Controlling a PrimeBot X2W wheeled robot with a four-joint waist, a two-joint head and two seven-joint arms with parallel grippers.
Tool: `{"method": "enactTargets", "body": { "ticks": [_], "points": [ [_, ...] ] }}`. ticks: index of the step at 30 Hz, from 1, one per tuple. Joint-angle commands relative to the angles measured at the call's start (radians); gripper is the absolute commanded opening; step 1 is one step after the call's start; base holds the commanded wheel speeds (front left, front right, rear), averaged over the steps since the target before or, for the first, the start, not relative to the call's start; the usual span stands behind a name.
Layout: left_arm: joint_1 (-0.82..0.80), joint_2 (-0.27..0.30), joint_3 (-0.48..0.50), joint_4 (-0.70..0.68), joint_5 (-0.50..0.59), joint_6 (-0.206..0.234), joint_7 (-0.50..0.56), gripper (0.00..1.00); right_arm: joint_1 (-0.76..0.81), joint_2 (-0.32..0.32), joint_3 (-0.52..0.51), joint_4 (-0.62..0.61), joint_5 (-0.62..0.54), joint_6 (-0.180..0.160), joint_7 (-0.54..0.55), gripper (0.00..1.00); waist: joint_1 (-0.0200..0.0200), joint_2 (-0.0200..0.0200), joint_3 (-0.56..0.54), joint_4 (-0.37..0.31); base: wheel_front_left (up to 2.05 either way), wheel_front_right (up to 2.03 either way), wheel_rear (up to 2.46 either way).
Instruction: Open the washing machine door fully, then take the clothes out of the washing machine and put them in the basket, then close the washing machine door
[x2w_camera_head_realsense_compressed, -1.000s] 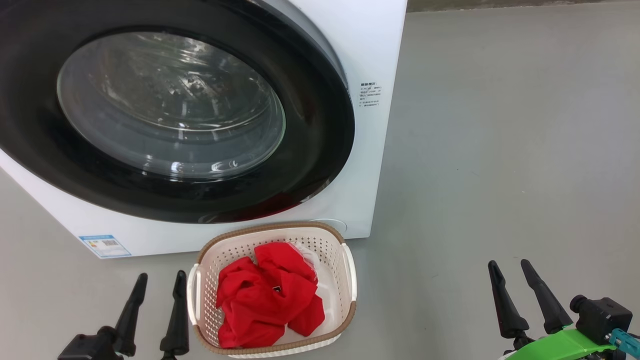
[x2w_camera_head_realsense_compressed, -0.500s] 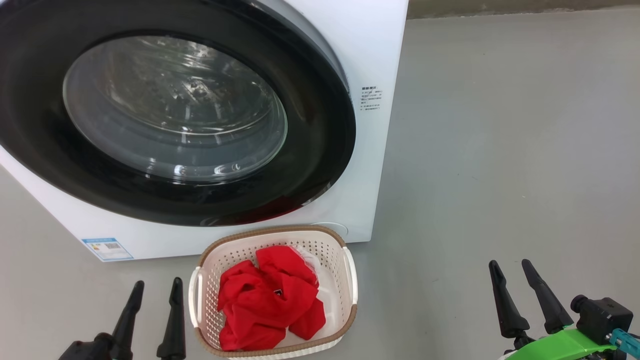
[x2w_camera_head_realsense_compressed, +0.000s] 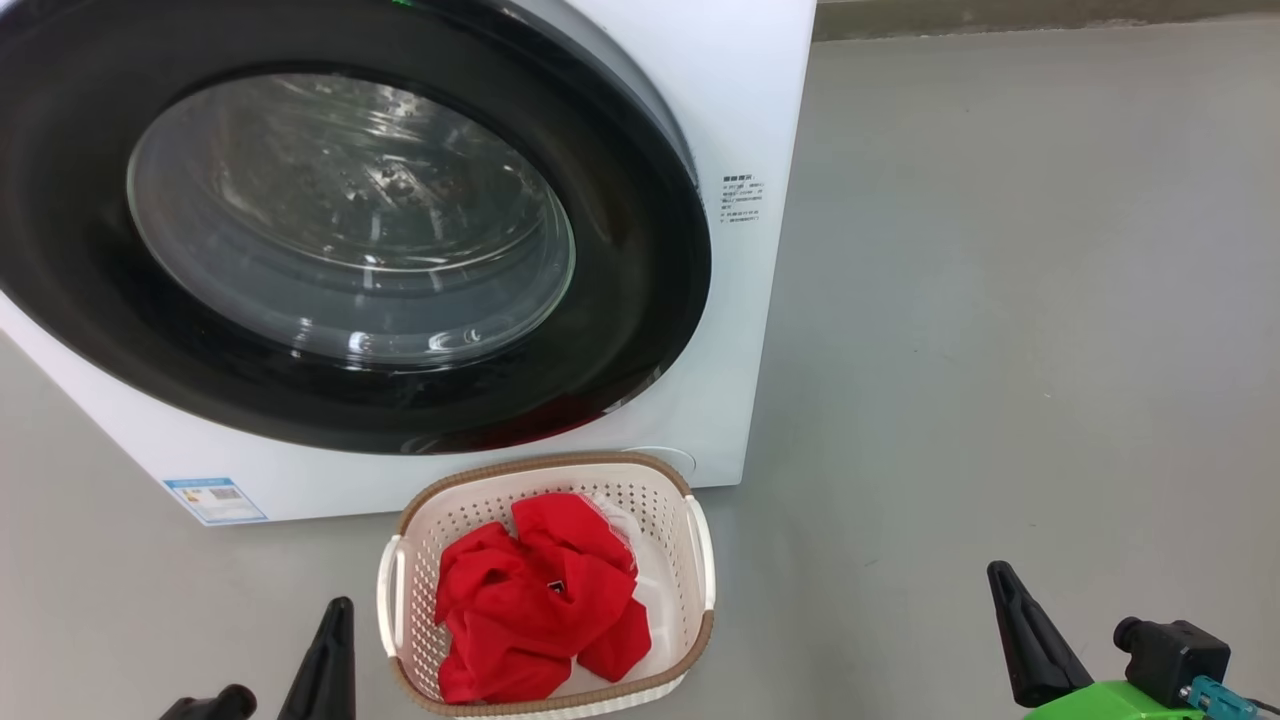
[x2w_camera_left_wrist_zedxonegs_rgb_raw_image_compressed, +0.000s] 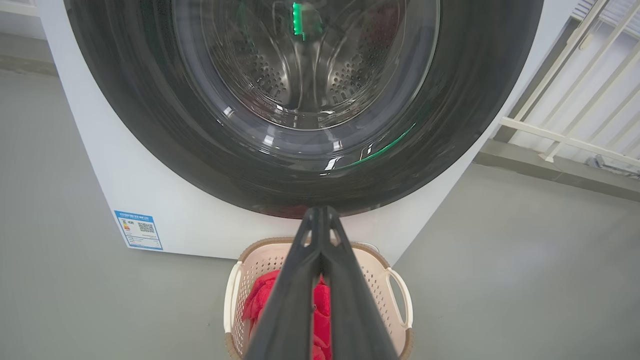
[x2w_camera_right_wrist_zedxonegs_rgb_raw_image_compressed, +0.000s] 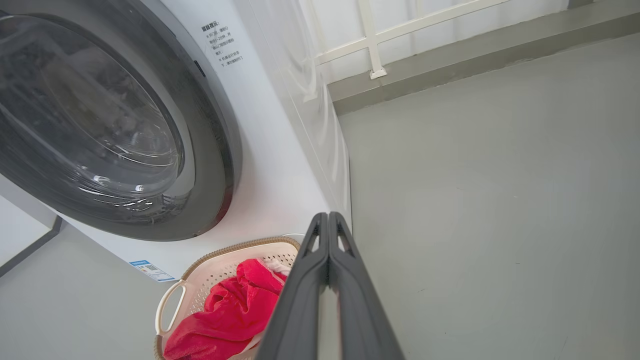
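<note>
Now | left claw: closed, empty, low beside the basket | big white front-loading washing machine: round glossy black-rimmed glass door closed | small cream perforated plastic basket on the grey floor just before the machine, bright red fabric clothes inside | right claw: closed, empty

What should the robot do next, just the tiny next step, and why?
Probably just back away and stop. The washing machine door looks shut flush against the washing machine, the clothes lie in the basket, and the left gripper and right gripper are both closed on nothing, so no step seems left.
</note>
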Motion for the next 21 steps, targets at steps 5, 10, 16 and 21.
{"method": "enactTargets", "body": {
  "ticks": [5, 10, 16, 21],
  "points": [
    [-0.006, 0.011, 0.008, -0.024, -0.068, -0.001, 0.017, 0.0, -0.009, -0.011, -0.013, -0.027, 0.065, 0.0, 0.016, 0.0, 0.0011, 0.0, -0.004, -0.003, 0.0, 0.0, 0.0],
    [-0.011, 0.012, 0.01, -0.024, -0.11, -0.001, 0.029, 0.0, -0.015, -0.011, -0.017, -0.029, 0.101, 0.0, 0.027, 0.0, 0.0, 0.0, -0.004, -0.004, 0.0, 0.0, 0.0],
    [-0.017, 0.014, 0.013, -0.025, -0.173, -0.001, 0.046, 0.0, -0.023, -0.011, -0.022, -0.033, 0.156, 0.0, 0.044, 0.0, 0.0, 0.0, -0.007, -0.007, 0.0, 0.0, 0.0],
    [-0.022, 0.015, 0.016, -0.026, -0.225, -0.001, 0.06, 0.0, -0.029, -0.01, -0.027, -0.037, 0.201, 0.0, 0.058, 0.0, 0.0, 0.0, -0.009, -0.009, 0.0, 0.0, 0.0]
  ]
}}
